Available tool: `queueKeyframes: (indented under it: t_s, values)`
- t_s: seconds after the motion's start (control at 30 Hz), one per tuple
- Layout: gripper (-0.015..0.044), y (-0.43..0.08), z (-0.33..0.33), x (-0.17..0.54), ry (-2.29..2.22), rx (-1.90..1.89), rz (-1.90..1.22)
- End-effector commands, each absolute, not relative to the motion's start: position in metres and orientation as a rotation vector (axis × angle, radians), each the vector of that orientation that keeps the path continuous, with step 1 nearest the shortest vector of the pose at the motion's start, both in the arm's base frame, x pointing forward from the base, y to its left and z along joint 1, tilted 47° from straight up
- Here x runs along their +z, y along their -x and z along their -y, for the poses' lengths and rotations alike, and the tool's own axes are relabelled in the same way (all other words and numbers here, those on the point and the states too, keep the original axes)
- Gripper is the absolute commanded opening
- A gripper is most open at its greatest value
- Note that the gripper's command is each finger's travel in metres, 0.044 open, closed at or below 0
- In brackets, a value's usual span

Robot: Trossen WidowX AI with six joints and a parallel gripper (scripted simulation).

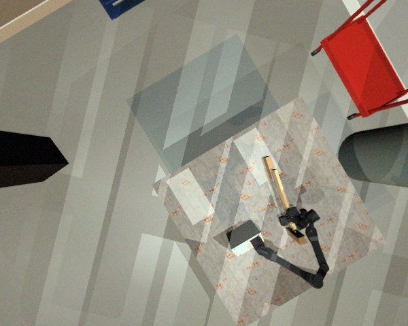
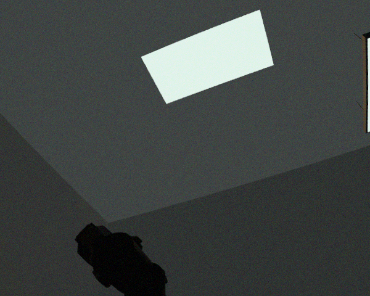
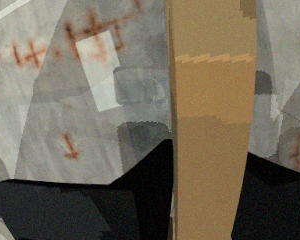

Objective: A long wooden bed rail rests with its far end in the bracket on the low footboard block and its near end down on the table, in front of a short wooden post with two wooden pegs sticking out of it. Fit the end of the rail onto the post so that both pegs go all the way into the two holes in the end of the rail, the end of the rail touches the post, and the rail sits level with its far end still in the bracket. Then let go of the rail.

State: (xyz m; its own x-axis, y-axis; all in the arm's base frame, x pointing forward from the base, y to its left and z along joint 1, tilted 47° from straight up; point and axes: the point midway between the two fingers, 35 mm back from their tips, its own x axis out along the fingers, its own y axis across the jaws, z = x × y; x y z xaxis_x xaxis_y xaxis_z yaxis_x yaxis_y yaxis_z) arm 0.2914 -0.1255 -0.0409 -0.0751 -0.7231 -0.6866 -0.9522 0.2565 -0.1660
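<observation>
The wooden rail (image 1: 280,189) (image 3: 212,90) runs from the footboard block (image 1: 268,164) toward the post (image 1: 300,240) in the top view. Its far end is at the block, apparently in the bracket. My gripper (image 1: 289,216) (image 3: 189,146) is shut on the rail near its near end, with one dark finger on each side in the wrist view. The near end shows just past the gripper, right by the post. The pegs, the holes and any gap at the post cannot be made out, nor whether the rail is level.
A dark grey and white box (image 1: 244,233) stands left of the post on the patterned table top (image 1: 228,286). My arm (image 1: 288,265) bends around from beside that box. A red chair (image 1: 362,66) stands beyond the table. The exterior view shows ceiling, walls and a dark arm part (image 2: 124,258).
</observation>
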Motion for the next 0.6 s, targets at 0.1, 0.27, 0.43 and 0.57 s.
queueKeyframes:
  t_s: [0.1,0.27,0.43,0.57]
  values:
    - [0.0000,-0.2913,0.1274,-0.0390,1.528,0.433,-1.852]
    - [0.0000,-0.2908,0.1287,-0.0382,1.528,0.433,-1.852]
    - [0.0000,-0.2904,0.1297,-0.0370,1.528,0.433,-1.852]
    - [0.0000,-0.2900,0.1302,-0.0360,1.528,0.433,-1.852]
